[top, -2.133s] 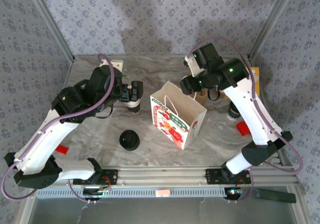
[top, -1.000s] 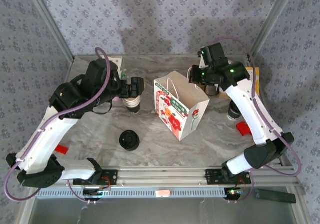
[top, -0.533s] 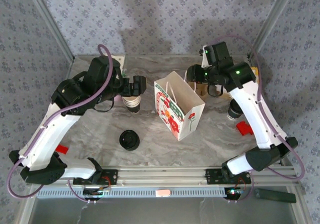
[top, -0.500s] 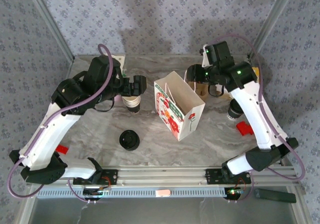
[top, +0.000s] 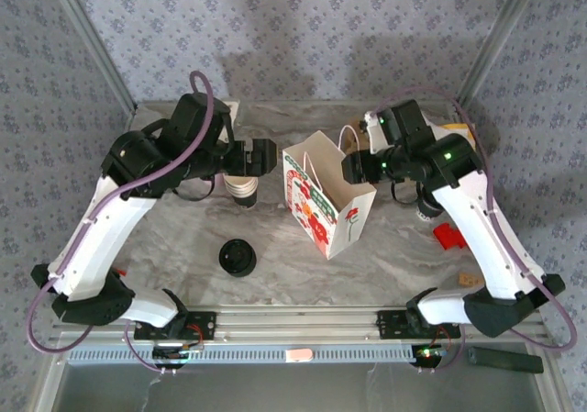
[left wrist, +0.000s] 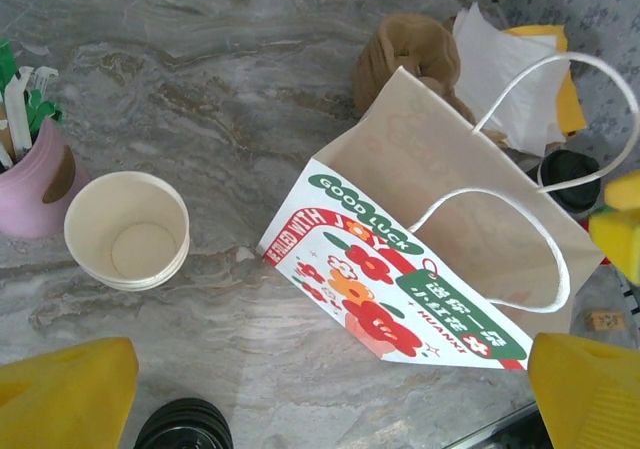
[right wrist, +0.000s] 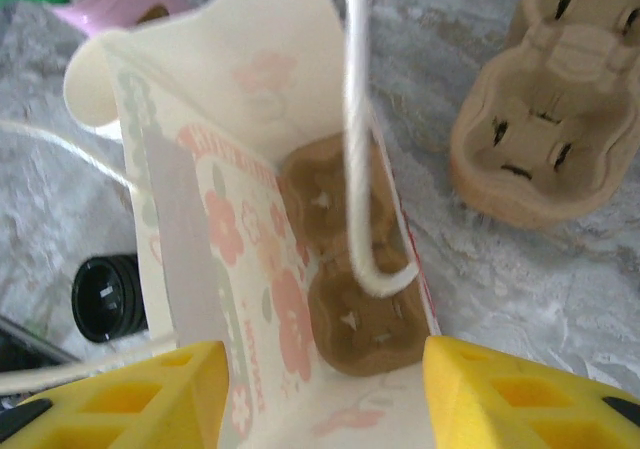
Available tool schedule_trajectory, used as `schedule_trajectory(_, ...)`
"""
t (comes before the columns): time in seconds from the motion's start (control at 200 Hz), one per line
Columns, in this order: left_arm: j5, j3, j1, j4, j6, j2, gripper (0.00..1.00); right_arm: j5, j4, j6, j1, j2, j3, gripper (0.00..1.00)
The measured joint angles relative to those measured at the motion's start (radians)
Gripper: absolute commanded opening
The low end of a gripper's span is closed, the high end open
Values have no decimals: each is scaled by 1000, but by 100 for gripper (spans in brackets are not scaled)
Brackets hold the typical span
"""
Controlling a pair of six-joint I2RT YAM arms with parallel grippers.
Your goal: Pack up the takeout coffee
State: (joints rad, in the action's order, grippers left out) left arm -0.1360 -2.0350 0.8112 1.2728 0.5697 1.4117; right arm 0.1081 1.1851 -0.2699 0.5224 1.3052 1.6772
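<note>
The takeout coffee (top: 423, 209), a small pale cup with a black lid (left wrist: 567, 175), stands on the table right of the paper bag, partly behind my right arm. The flowered white paper bag (top: 328, 203) stands upright and open at the table's middle. A brown cup carrier (right wrist: 343, 269) lies at its bottom. My right gripper (top: 359, 167) hangs open over the bag's right rim, its yellow fingers (right wrist: 528, 399) wide apart above the mouth, and a white handle (right wrist: 358, 139) loops in front of it. My left gripper (top: 262, 158) is open and empty, above the table left of the bag (left wrist: 440, 254).
A stack of lidless cups (top: 242, 190) stands left of the bag beside a pink holder (left wrist: 33, 177) of sticks. A pile of black lids (top: 238, 257) lies nearer the front. A second brown carrier (right wrist: 550, 134) and napkins (left wrist: 500, 54) lie behind the bag. A red piece (top: 448, 236) lies at the right.
My right gripper has come slightly forward at the bag's right rim. My left gripper has moved right, toward the bag. The bag has turned slightly.
</note>
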Motion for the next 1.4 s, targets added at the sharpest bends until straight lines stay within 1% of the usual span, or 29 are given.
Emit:
schedule_trajectory(0.19, 17, -21, 0, 18, 8, 50, 100, -16, 1, 10, 3, -67, -127, 52)
schedule_trajectory(0.28, 18, -32, 0, 18, 15, 72, 100, -18, -20, 21, 4, -82, -163, 48)
schedule_trajectory(0.335, 20, -34, 0, 19, 18, 83, 100, -19, -35, 34, 4, -85, -173, 44)
schedule_trajectory(0.4, 21, -35, 0, 18, 18, 92, 100, -19, -47, 48, 3, -80, -175, 41)
schedule_trajectory(0.56, 21, -35, -1, 16, 15, 98, 100, -36, -60, 95, -1, -24, -149, 40)
schedule_trajectory(0.695, 21, -14, -14, 1, 7, 98, 100, -60, -51, 126, -4, 31, -92, 41)
schedule_trajectory(0.8, 28, 19, -32, -17, -5, 96, 100, -60, -37, 137, -5, 37, -33, 42)
schedule_trajectory(0.984, 43, 64, -64, -60, -16, 92, 100, -69, -2, 158, -14, 10, 53, 49)
schedule_trajectory(1.054, 47, 66, -73, -74, -24, 92, 100, -72, 11, 175, -29, -2, 55, 55)
schedule_trajectory(1.099, 47, 67, -79, -82, -29, 90, 100, -72, 14, 183, -44, -3, 53, 56)
schedule_trajectory(1.269, 47, 68, -99, -101, -38, 86, 100, -51, -15, 212, -116, 17, -21, 56)
schedule_trajectory(1.399, 47, 68, -111, -103, -39, 85, 100, -16, -67, 233, -146, 67, -64, 54)
